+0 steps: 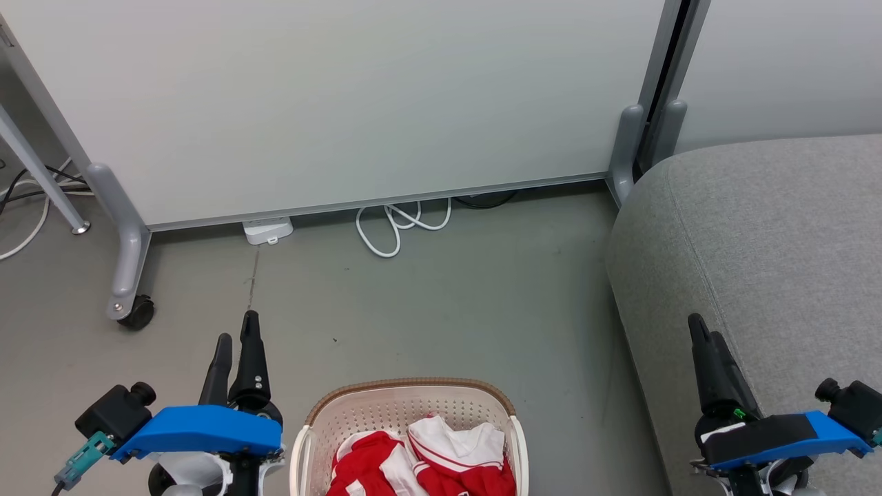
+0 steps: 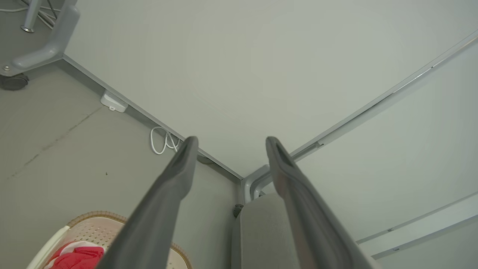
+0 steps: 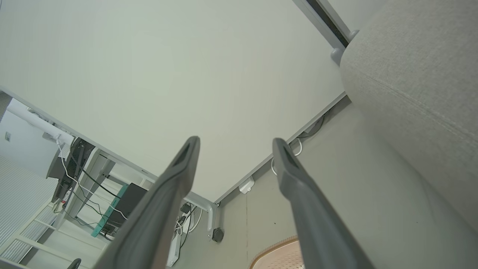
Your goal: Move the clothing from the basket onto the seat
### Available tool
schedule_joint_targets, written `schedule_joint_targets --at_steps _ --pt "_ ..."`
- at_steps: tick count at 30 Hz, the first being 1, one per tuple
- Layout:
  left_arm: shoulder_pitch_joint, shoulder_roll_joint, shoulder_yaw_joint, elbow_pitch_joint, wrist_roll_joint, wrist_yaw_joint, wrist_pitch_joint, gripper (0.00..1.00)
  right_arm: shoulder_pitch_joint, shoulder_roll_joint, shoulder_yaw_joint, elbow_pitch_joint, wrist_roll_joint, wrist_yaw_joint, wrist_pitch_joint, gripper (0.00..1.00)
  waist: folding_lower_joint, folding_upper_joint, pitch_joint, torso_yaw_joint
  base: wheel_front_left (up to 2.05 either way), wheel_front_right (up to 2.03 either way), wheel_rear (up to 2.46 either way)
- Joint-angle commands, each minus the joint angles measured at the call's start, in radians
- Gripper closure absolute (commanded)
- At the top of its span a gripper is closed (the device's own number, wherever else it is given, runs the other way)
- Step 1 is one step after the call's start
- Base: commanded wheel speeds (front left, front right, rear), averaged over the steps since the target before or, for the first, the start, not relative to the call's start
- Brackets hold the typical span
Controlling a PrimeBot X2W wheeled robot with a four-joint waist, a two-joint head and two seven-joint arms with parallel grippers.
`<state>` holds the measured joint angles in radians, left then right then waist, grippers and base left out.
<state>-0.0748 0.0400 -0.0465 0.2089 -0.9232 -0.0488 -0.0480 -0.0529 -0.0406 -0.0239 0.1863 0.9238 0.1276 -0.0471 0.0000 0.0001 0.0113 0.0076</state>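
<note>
Left gripper (image 1: 237,327) and right gripper (image 1: 704,327) hang wide and empty either side of the basket (image 1: 413,383), a ready stance by my judgement, since the clothing (image 1: 420,463) lies heaped inside it on the near floor (image 1: 448,310), with the seat (image 1: 772,241) at its right.

Bare floor (image 1: 441,303) lies open beyond the basket (image 1: 413,399); sofa (image 1: 758,241) blocks the right, wheeled partition (image 1: 344,103) the far side.

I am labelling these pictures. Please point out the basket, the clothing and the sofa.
basket (image 1: 413,381): head view, far brown rim.
clothing (image 1: 365,468): head view, red fabric on the left.
sofa (image 1: 778,227): head view, bare grey top.
</note>
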Motion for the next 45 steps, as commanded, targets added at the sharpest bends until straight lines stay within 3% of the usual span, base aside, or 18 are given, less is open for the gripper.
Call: schedule_joint_targets --at_steps 1,20,45 --pt "-0.031 0.009 -0.01 -0.016 0.045 0.006 -0.012 0.0 -0.013 -0.007 0.006 -0.018 -0.043 0.002 -0.014 0.0 0.0 -0.0001 0.0 0.0 0.0 0.0 0.0" --pt "-0.05 0.016 -0.088 -0.003 0.305 0.042 -0.073 0.0 -0.01 -0.009 0.041 -0.011 -0.303 0.003 -0.074 0.0 0.0 -0.0001 0.001 0.007 0.0 0.0 0.0" --pt "-0.072 0.024 -0.177 0.009 0.567 0.056 -0.138 0.0 -0.007 -0.01 0.081 -0.016 -0.563 0.003 -0.139 0.0 0.0 -0.0001 0.002 0.017 0.0 0.0 0.0"
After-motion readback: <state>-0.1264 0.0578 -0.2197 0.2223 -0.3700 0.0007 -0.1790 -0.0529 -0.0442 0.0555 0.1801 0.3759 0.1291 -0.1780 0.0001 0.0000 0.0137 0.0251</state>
